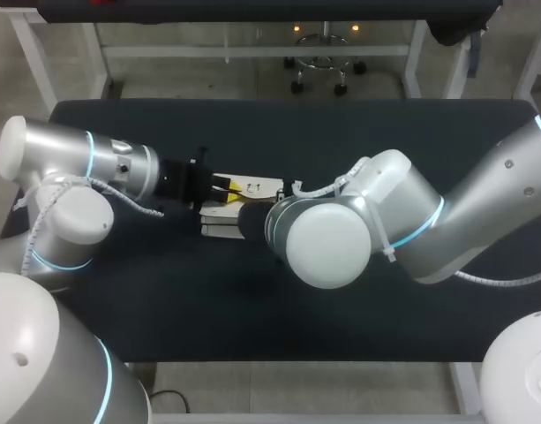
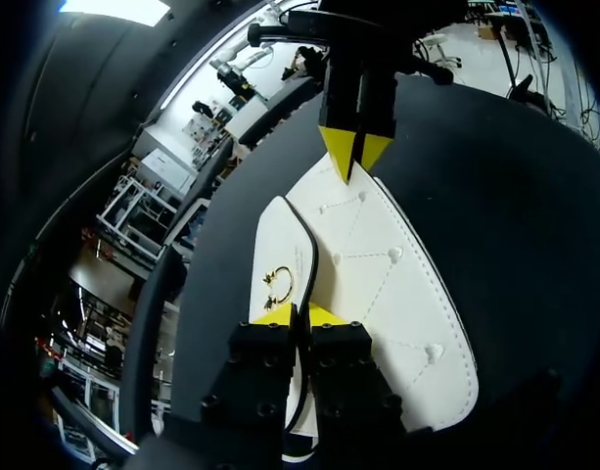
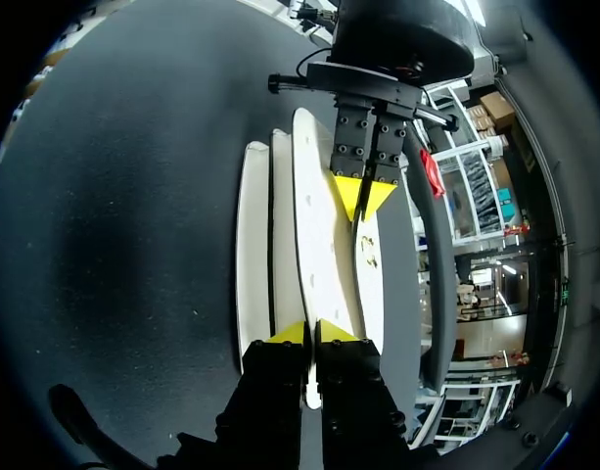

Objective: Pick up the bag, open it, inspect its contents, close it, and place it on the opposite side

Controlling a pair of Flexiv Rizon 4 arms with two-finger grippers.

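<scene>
Your white bag [image 1: 261,186] sits at the middle of the desk [image 1: 341,132], between both arms. Your left tool [image 2: 300,314] is pinched nearly closed on its flap edge, and your right tool [image 3: 311,333] clamps the opposite end.

Head view looks down from above; 2 close wrist views face each other across the bag [image 2: 378,284].

Your tabletop [image 1: 358,132] is a dark, matte, blue-black surface that runs nearly the full width of the head view. The only thing you have on it is a white bag [image 1: 263,187], near the middle and slightly left of centre, well apart from every edge.
</scene>
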